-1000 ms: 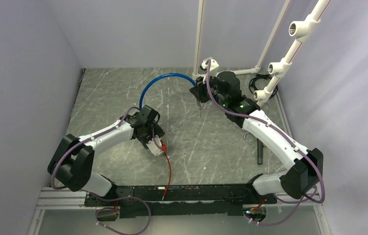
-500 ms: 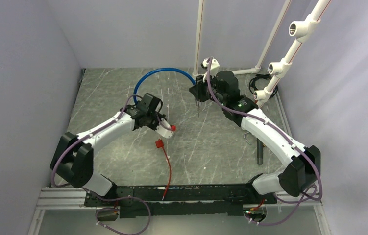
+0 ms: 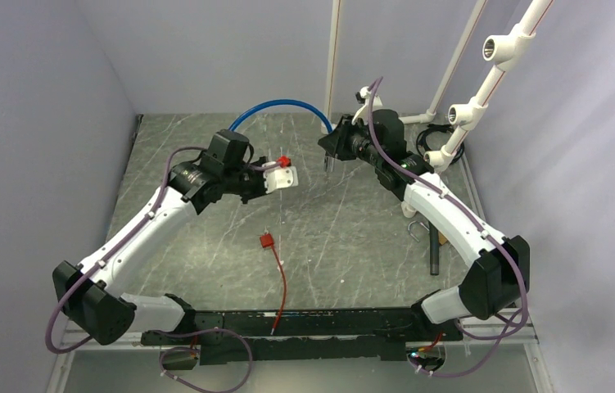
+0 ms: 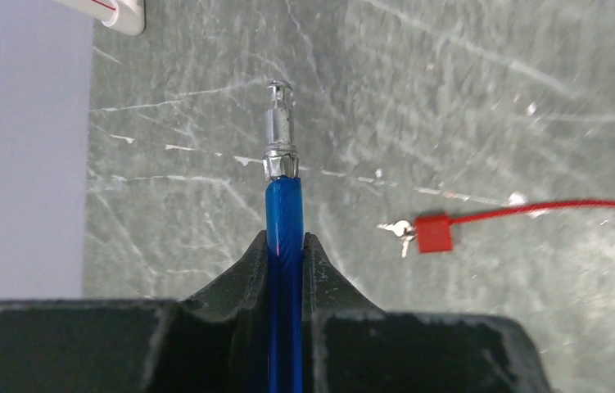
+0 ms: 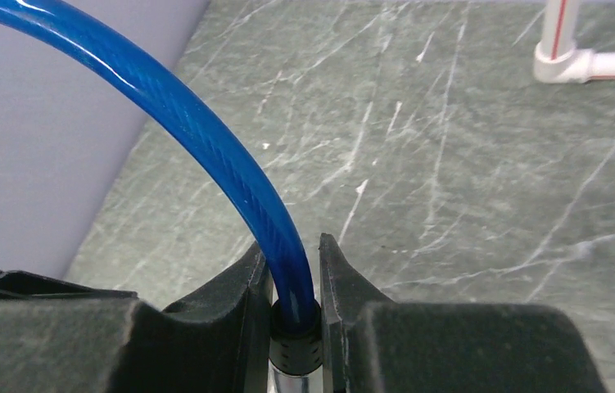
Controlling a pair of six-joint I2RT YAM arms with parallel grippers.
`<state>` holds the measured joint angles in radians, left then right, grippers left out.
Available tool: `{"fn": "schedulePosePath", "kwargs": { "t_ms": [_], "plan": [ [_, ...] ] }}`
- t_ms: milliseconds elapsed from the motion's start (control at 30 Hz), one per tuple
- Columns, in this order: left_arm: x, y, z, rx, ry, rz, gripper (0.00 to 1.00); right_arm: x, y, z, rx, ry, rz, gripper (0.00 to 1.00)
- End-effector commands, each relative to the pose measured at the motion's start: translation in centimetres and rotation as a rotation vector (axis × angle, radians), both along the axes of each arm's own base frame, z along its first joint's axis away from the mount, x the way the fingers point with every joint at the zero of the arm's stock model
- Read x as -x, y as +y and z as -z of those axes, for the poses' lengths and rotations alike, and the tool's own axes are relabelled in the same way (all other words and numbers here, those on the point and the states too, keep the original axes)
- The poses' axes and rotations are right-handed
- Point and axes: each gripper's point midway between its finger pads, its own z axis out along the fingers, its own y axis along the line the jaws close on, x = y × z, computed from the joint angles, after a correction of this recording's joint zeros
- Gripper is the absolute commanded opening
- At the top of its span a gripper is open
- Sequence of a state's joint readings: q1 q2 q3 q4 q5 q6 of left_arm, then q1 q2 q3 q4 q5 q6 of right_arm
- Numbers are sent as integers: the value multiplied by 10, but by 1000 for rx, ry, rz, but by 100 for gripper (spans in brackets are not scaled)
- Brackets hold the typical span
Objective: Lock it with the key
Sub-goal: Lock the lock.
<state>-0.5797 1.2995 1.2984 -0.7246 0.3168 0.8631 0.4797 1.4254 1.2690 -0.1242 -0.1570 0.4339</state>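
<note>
The key [image 4: 397, 230] is a tiny silver key lying on the table beside a red tag [image 4: 433, 233]; in the top view only the tag [image 3: 267, 241] is clear. My left gripper [image 4: 286, 242] is shut on one end of the blue cable [image 4: 284, 209], whose metal end plug [image 4: 280, 131] sticks out past the fingertips. In the top view the left gripper [image 3: 271, 182] is raised at mid-table. My right gripper [image 5: 294, 255] is shut on the cable's other end [image 5: 230, 155] at a black collar [image 5: 294, 348]. It [image 3: 332, 147] is near the back, with the cable [image 3: 275, 106] arching between the two.
A red strap [image 3: 279, 282] runs from the tag to the near edge. A dark rod [image 3: 433, 252] and a metal hook [image 3: 413, 231] lie at the right. White pipes [image 3: 468, 106] and a black cord coil [image 3: 433, 135] stand at the back right. Walls close three sides.
My left gripper rose from beside the red tag and swung back and right with the cable end, leaving tag and key on the table. My right gripper shifted slightly back.
</note>
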Motion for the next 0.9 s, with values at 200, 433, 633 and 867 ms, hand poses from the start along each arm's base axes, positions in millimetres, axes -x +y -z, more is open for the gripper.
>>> {"fn": "schedulePosePath", "kwargs": {
  "t_ms": [200, 433, 633, 867],
  "plan": [
    [-6, -23, -32, 190, 129, -214, 0, 16, 24, -40, -285, 50, -100, 0],
    [-10, -37, -39, 177, 80, -209, 0, 20, 23, -33, -256, 53, -110, 0],
    [-5, -48, -41, 160, 43, -155, 0, 29, 27, -28, -245, 60, -145, 0],
    [-4, -55, -45, 166, 29, -131, 0, 41, 32, -24, -218, 44, -186, 0]
  ]
}}
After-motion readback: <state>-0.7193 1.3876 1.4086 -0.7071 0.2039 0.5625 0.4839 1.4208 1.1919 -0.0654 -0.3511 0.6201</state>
